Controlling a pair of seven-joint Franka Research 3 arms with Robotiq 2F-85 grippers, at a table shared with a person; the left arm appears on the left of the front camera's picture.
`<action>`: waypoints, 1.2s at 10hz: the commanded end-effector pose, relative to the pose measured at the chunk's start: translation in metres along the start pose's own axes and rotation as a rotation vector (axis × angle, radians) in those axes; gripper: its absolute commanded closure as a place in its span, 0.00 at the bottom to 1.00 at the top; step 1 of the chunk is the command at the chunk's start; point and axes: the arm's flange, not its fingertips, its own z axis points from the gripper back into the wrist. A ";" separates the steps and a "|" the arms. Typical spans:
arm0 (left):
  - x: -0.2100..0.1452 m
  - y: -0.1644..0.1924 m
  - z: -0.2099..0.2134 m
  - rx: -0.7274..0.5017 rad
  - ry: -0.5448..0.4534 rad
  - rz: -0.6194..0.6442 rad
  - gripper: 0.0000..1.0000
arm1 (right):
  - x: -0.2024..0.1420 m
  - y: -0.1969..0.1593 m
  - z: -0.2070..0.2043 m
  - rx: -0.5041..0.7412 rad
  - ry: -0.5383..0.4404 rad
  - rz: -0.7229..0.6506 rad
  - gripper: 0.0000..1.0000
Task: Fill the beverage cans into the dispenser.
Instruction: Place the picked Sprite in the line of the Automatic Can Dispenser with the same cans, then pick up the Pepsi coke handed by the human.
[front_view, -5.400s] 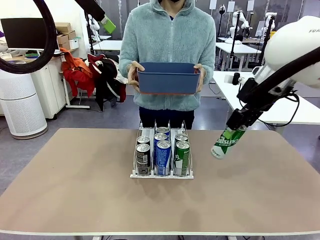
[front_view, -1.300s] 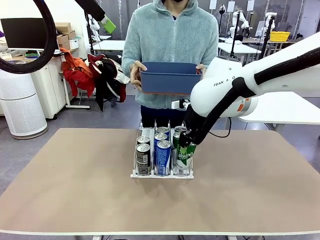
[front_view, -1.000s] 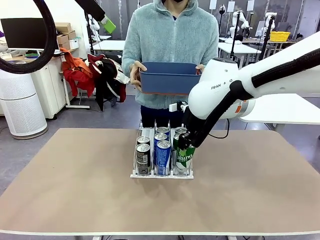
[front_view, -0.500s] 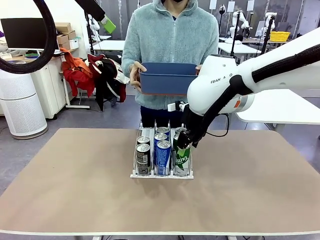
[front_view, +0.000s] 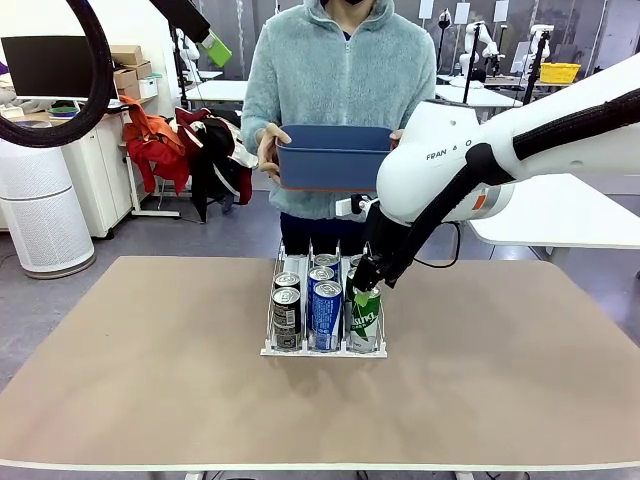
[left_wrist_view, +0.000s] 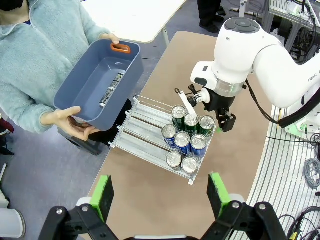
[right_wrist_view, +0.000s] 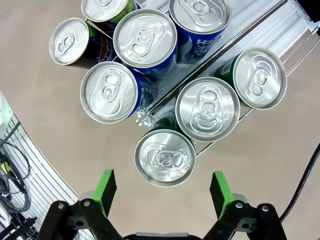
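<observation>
The dispenser (front_view: 323, 351) stands mid-table with several beverage cans upright in its three lanes: dark ones on the left (front_view: 286, 316), blue in the middle (front_view: 326, 312), green on the right (front_view: 364, 322). My right gripper (front_view: 364, 288) hovers open just above the front green can (right_wrist_view: 165, 157), its green pads (right_wrist_view: 106, 187) apart on either side and clear of it. My left gripper (left_wrist_view: 160, 195) is open and empty, high above the table, looking down on the dispenser (left_wrist_view: 142, 127). One more dark can (left_wrist_view: 111, 91) lies in the person's bin.
A person at the far side holds a blue plastic bin (front_view: 335, 157) in both hands above the table's far edge. My right arm (left_wrist_view: 240, 50) reaches over the dispenser from the right. Bare tabletop lies to the left, right and front of the rack.
My right gripper has opened and let go of the green can, which now stands at the front of the right lane. The gripper has lowered. The left arm has not moved.
</observation>
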 end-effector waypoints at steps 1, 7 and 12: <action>-0.002 0.001 -0.001 -0.011 -0.022 -0.003 0.00 | 0.001 -0.001 -0.007 0.003 0.012 0.003 0.00; -0.002 0.001 -0.001 -0.011 -0.022 -0.003 0.00 | 0.001 -0.001 -0.007 0.003 0.012 0.003 0.00; -0.002 0.001 -0.001 -0.011 -0.022 -0.003 0.00 | -0.006 -0.015 0.069 -0.010 -0.147 0.021 0.00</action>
